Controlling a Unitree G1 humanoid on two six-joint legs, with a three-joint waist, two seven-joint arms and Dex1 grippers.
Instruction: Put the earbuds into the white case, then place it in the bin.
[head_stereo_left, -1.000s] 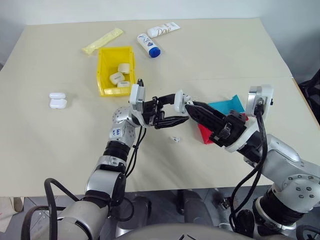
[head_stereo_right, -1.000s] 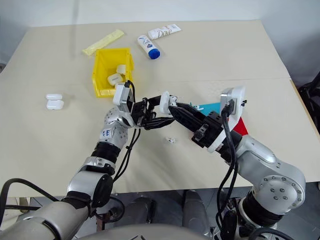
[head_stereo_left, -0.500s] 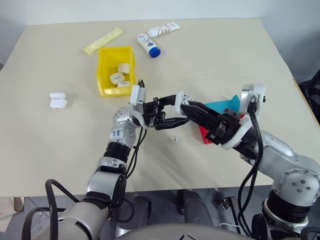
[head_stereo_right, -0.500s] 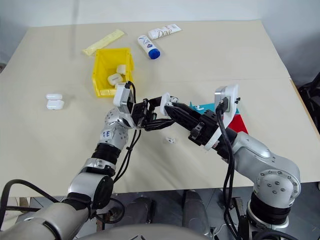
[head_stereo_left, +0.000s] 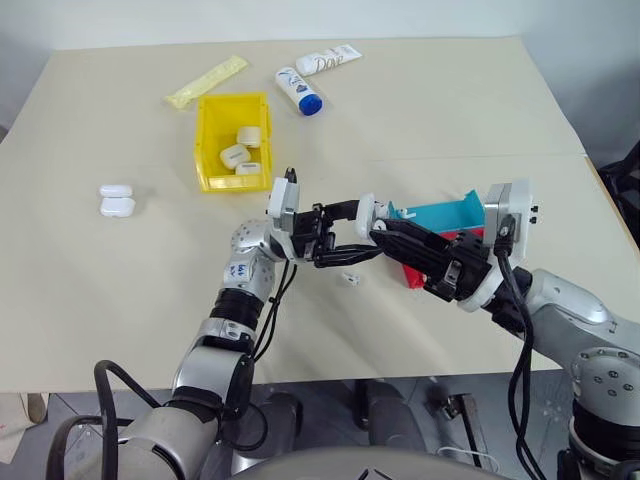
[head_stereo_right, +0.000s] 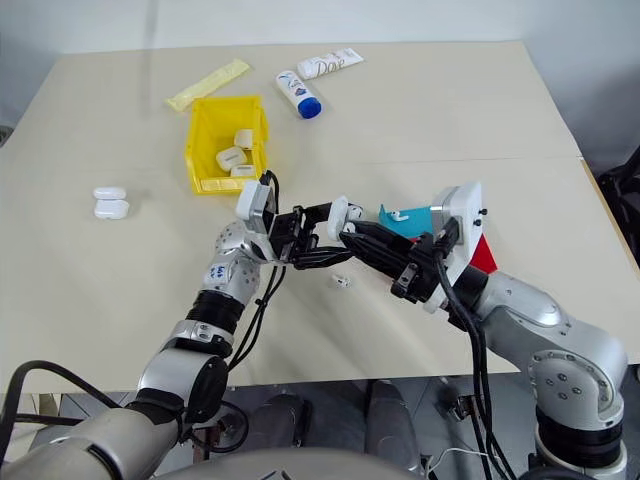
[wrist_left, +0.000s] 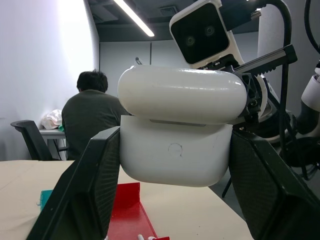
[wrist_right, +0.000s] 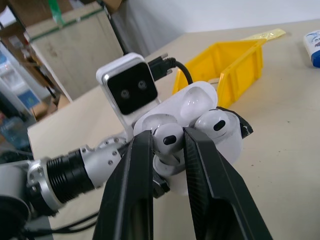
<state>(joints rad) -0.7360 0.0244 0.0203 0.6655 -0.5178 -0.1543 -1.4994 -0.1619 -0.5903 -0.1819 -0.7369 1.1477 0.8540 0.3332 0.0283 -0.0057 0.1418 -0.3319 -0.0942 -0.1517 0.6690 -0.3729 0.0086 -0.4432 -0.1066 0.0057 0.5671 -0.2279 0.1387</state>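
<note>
My left end effector (head_stereo_left: 352, 230) was clamped on the open case (wrist_right: 200, 130), held above the counter (head_stereo_left: 120, 290) well short of the bin (head_stereo_left: 205, 140). My right end effector (wrist_right: 167, 142) was closed on one earbud (wrist_right: 166, 140), head at the case mouth; the second earbud (wrist_right: 214, 123) appeared seated. Remaining: seat the held earbud, close the lid, place the case in the bin. The case's long axis ran crosswise between my left fingers (wrist_left: 90, 185), its lid (wrist_left: 182, 95) uppermost.

Bin (head_stereo_left: 231, 140) sat behind the left gripper (head_stereo_left: 352, 232); one open case lay left of it, tubes (head_stereo_left: 312, 76) behind-right.
</note>
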